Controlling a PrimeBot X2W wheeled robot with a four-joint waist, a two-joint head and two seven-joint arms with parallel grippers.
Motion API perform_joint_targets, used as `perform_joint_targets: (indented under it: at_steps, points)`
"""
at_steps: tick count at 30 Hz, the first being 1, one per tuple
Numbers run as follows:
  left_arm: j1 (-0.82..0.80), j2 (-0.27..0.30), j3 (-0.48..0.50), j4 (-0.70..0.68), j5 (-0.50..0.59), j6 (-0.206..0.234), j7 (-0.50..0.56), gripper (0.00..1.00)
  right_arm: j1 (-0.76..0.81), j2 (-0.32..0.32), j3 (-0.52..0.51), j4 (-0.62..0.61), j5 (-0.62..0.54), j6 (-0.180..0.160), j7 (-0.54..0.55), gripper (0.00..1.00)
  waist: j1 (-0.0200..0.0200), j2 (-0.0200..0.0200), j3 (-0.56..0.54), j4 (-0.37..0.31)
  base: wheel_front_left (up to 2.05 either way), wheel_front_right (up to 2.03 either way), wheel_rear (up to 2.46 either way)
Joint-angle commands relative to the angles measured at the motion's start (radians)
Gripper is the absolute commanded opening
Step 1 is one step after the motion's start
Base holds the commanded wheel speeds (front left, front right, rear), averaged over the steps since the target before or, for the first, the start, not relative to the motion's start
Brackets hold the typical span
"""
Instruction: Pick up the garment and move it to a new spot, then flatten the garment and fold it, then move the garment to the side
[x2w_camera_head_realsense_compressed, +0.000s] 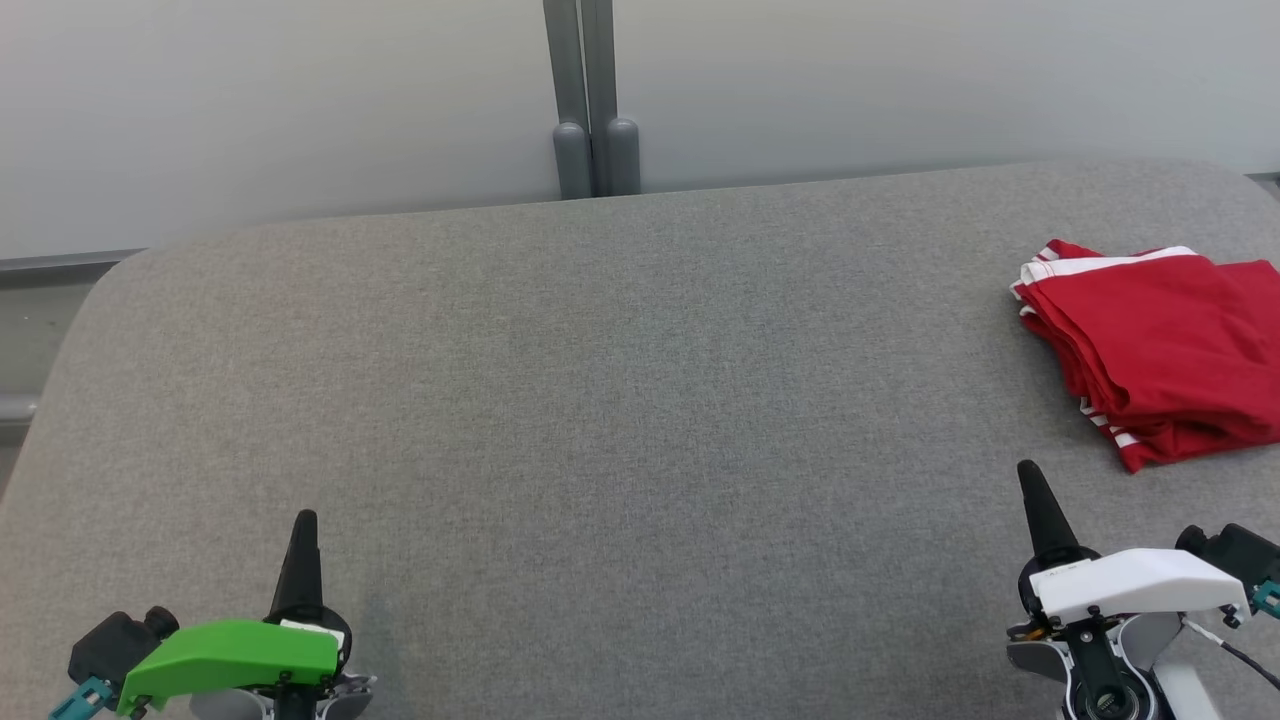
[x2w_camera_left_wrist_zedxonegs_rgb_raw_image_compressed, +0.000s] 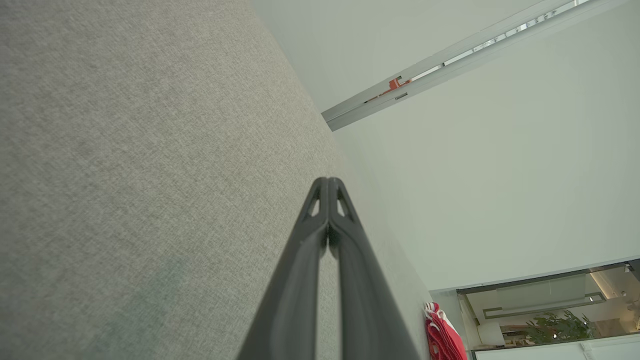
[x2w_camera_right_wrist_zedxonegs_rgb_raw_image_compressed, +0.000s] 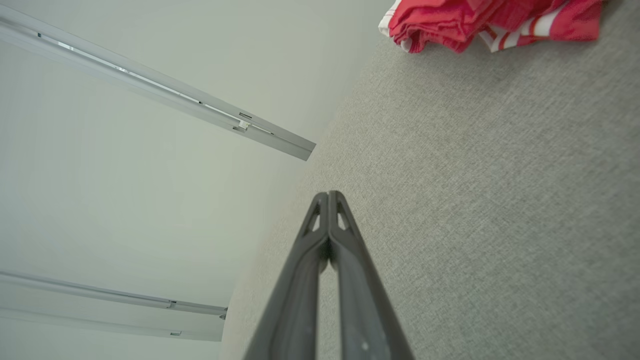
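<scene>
Both pressed together, empty: left end effector, right end effector. Red garment lying folded on bench, seeming soft, light; thick near edge offering best hold.

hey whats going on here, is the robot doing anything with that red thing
Nothing is being handled right now. A two-armed robot faces a grey padded table. Its left tool and right tool are both shut and empty, low at the near edge with fingers pointing away. The red garment, trimmed with white stripes, lies in a folded stack at the table's right side, ahead of the right tool and apart from it. Folding and setting aside look done.
</scene>
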Motion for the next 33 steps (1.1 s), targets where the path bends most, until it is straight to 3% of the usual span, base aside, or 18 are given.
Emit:
perform_joint_targets:
  at_steps: [1,33]
  points:
    - [-0.027,0.008,0.009,-0.007,-0.029,-0.011,0.006,0.00,-0.021,-0.006,-0.005,-0.013,0.029,0.001,0.007,0.00,0.0000,0.0000,0.000,0.000,0.00,0.00,0.00]
    - [-0.059,0.008,0.061,-0.002,-0.281,-0.045,0.083,0.00,-0.033,-0.006,-0.038,-0.015,0.321,0.001,0.085,0.00,0.0000,0.0000,-0.004,0.006,0.00,0.00,0.00]
